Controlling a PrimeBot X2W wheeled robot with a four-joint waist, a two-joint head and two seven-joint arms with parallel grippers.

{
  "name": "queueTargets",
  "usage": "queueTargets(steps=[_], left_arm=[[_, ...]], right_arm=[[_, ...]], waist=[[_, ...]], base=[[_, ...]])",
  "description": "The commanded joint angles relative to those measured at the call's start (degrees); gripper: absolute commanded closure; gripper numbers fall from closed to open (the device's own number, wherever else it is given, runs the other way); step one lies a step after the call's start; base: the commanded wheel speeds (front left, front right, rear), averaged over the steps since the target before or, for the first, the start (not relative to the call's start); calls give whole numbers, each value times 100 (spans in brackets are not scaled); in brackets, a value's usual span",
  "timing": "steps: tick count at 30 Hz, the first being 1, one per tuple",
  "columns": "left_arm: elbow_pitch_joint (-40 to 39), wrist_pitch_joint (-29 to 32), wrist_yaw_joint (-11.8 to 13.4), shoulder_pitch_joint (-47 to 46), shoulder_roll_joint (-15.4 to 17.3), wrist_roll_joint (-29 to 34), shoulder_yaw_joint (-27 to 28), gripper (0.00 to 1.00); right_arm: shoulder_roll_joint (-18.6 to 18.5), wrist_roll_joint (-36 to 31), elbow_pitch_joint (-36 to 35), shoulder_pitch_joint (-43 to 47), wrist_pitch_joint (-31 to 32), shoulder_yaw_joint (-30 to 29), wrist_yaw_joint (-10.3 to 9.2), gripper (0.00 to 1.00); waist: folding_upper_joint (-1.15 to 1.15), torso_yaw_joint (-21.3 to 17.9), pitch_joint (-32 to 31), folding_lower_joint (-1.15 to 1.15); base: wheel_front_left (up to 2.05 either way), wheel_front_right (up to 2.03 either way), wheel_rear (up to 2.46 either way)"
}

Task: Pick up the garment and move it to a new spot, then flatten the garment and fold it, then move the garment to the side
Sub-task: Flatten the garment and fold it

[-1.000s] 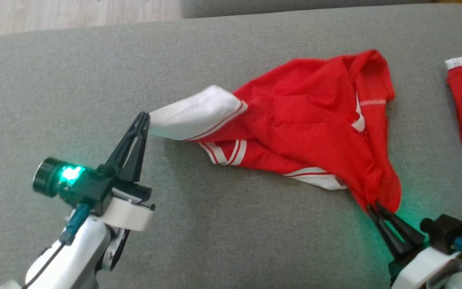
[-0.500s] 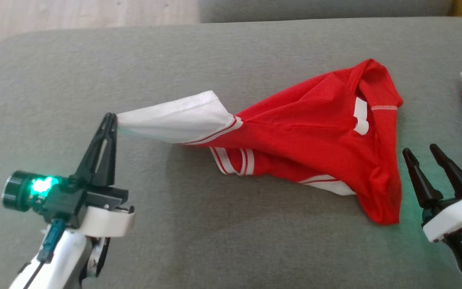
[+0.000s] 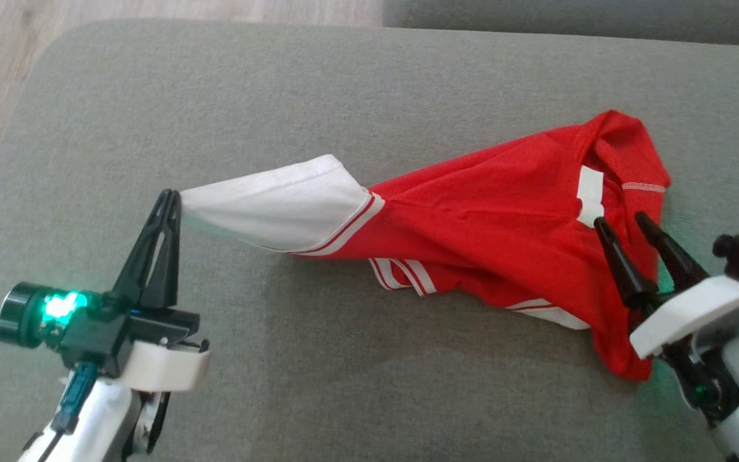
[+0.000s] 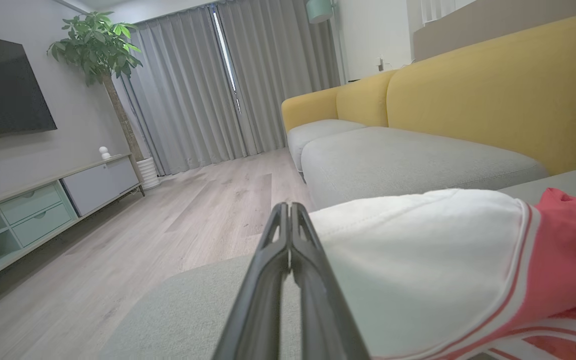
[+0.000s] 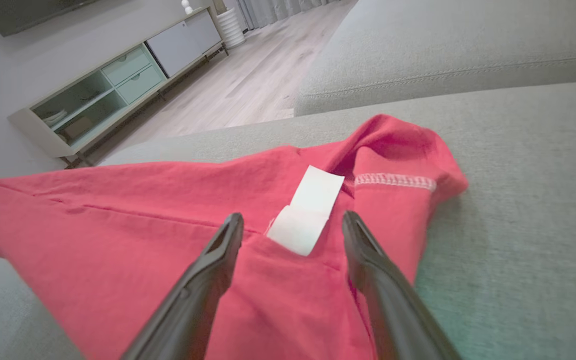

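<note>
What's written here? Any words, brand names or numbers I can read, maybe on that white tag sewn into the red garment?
There is no readable text in any view.
White tag in the red garment: looks blank, no print to be seen.
TV on the wall: the screen is dark and no logo is legible.

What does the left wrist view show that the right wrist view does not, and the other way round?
Left wrist, not right wrist: the left gripper shut on the garment's white end, and a yellow sofa back. Right wrist, not left wrist: the right gripper open, fingers either side of a white label. Both: the red garment, the grey cushion, the wooden floor, the cabinet.
</note>
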Motion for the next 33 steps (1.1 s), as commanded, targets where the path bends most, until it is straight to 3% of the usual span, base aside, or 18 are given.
queueTargets(steps=[1, 7, 12, 13, 16, 17, 19, 20, 33], left_arm=[[-185, -25, -31, -197, 118, 64, 295, 100], [-105, -25, -162, -351, -46, 148, 220, 100], [-54, -25, -222, -438, -158, 219, 219, 100], [-40, -25, -232, -446, -178, 229, 226, 100], [-15, -25, -249, -443, -218, 255, 273, 100], [-11, -25, -253, -437, -227, 263, 291, 100], [1, -25, -270, -428, -247, 281, 316, 100], [7, -25, -280, -427, -258, 289, 327, 100], [-56, -25, -346, -224, -203, 341, 653, 100]], right_arm=[[-186, 49, -99, -135, 43, 61, 37, 0], [-356, 375, 461, -362, 445, 5, 37, 0], [-461, 769, 402, -324, 591, 48, 37, 0], [-504, 807, 349, -305, 609, 86, 37, 11], [-584, 885, 235, -278, 605, 130, 37, 13], [-602, 904, 209, -274, 597, 136, 37, 24], [-635, 934, 204, -262, 607, 139, 37, 71], [-653, 936, 215, -252, 604, 135, 37, 100], [-994, 1367, -159, 409, 275, -434, 37, 100]], waist=[[0, 68, 56, 0], [0, 304, 191, 0], [0, 374, 249, 0], [0, 380, 255, 0], [0, 370, 267, 0], [0, 365, 272, 0], [0, 363, 277, 0], [0, 363, 277, 0], [0, 118, 16, 0]], base=[[0, 0, 0], [0, 0, 0], [0, 0, 0], [0, 0, 0], [0, 0, 0], [0, 0, 0], [0, 0, 0], [0, 0, 0], [0, 0, 0]])
